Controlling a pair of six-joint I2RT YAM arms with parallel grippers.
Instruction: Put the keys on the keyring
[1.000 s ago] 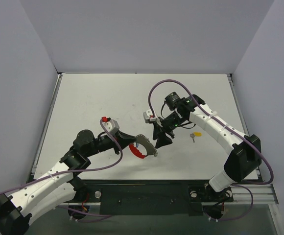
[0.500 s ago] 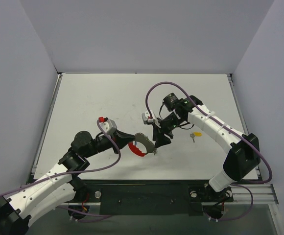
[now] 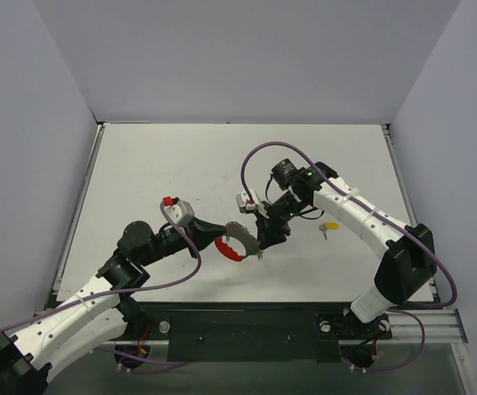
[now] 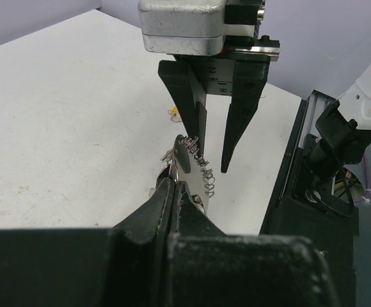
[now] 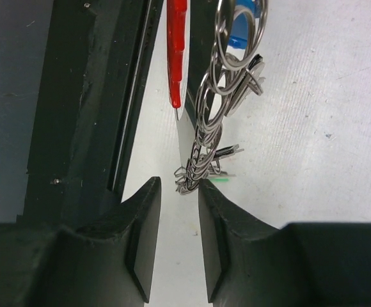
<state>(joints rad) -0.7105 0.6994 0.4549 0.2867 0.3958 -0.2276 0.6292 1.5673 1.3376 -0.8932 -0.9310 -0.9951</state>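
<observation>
Left wrist view, closest first: the left gripper is clamped tight on the keyring. It pinches the thin silvery part edge-on, and the loop looks held up off the worktop. Just past the pinch, a bunched stack of small rings hangs on the loop. The right gripper reaches down from above with its jaws partly apart, one either side of that stack. I can't see it actually squeezing anything. Right wrist view agrees: there's a narrow gap with the bottom of the stack sitting in it, the red part of the loop just above, and a blue key further up the bunch. Farthest off, a yellow key lies loose on the worktop beside the right arm, well apart from the loop.

Handling-wise, my guess is most of what's here is light, hard, slippery metal, and nothing is fragile. The loop is stiff but thin, so it'll likely twist in a pinch unless it's held flat across its width. The small rings swing and slide freely, so grabbing the bunch probably shifts it. For the yellow key I'd go for the plastic cap, since it's thicker and grippier than the blade.
</observation>
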